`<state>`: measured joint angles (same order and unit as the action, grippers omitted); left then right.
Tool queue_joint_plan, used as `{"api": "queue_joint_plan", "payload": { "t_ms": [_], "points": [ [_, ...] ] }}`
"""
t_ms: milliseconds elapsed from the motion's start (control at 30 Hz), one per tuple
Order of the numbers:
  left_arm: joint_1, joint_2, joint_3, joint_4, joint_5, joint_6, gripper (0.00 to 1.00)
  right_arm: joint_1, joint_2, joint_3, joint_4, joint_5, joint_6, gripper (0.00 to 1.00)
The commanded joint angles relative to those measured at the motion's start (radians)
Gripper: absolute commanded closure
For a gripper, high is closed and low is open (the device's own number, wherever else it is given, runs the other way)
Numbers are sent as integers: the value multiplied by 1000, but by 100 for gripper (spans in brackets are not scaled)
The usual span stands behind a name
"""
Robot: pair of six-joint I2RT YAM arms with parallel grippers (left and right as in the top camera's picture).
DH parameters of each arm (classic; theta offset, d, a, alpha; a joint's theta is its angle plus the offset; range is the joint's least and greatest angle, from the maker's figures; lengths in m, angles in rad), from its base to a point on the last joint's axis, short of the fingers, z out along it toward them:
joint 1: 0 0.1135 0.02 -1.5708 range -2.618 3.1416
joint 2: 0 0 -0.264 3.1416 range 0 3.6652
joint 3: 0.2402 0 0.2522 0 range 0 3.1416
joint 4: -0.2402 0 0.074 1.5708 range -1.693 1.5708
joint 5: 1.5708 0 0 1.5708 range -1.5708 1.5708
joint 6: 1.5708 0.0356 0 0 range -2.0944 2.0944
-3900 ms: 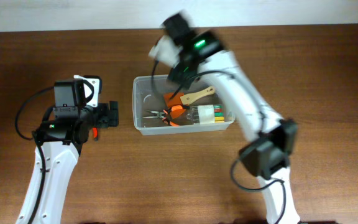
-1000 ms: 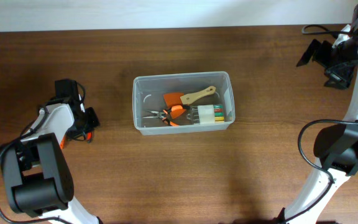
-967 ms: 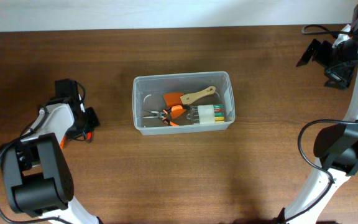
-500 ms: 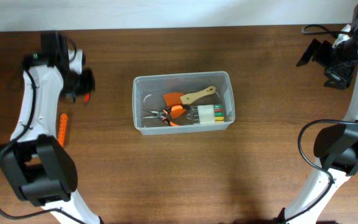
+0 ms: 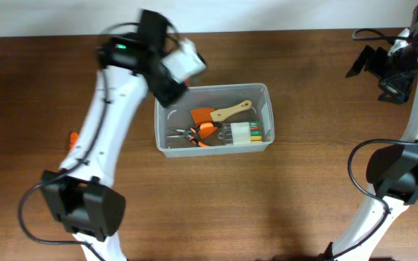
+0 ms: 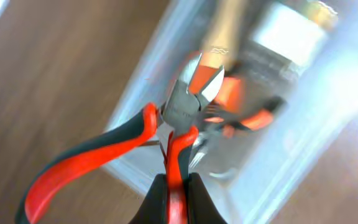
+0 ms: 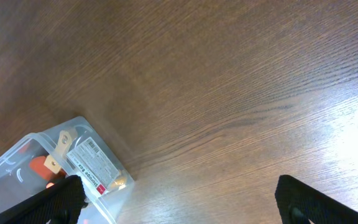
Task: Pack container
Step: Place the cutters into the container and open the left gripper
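The clear plastic container (image 5: 213, 149) stands mid-table and holds an orange spatula with a wooden handle (image 5: 223, 113), orange-handled pliers (image 5: 194, 133) and a white box of coloured bits (image 5: 244, 133). My left arm's wrist (image 5: 167, 69) hovers over the container's rear left corner and hides the fingers from above. In the left wrist view my left gripper (image 6: 178, 194) is shut on one red handle of red-and-black cutters (image 6: 186, 106), which hang over the blurred container (image 6: 294, 134). My right gripper (image 7: 179, 205) stands wide open with nothing in it, far right of the container (image 7: 107, 202).
A small orange piece (image 5: 72, 137) lies on the wooden table at the left, half behind my left arm. My right arm (image 5: 405, 72) is raised at the table's far right rear corner. A white wall runs along the back edge.
My left arm has swung from the table's left side to above the container's rear left corner with the cutters. The right arm has moved from over the container to the table's far right rear corner.
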<state>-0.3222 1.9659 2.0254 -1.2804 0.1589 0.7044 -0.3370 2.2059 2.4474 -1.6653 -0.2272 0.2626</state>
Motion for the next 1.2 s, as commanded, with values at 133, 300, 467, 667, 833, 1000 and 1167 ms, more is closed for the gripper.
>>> {"api": "queue_joint_plan", "payload": {
  "t_ms": [133,300,467,667,833,1000,1167],
  "points": [
    [-92,150,4,-37,-31,262,98,3,9,-8,0,-6,8,2],
    [-78,275,4,-33,-109,250,98,3,9,-8,-1,-6,8,2],
    [-46,314,4,8,-103,148,81,3,9,-8,-1,-5,8,2],
    [-41,252,36,-23,-103,82,1,3,9,-8,2,-5,8,2],
    [-39,111,81,-82,-104,-54,1,3,9,-8,5,-6,8,2],
    [-5,-100,105,-148,-128,-63,1,3,9,-8,5,-6,8,2],
    [168,-254,104,-179,-156,-197,1,3,9,-8,5,-6,8,2]
  ]
}}
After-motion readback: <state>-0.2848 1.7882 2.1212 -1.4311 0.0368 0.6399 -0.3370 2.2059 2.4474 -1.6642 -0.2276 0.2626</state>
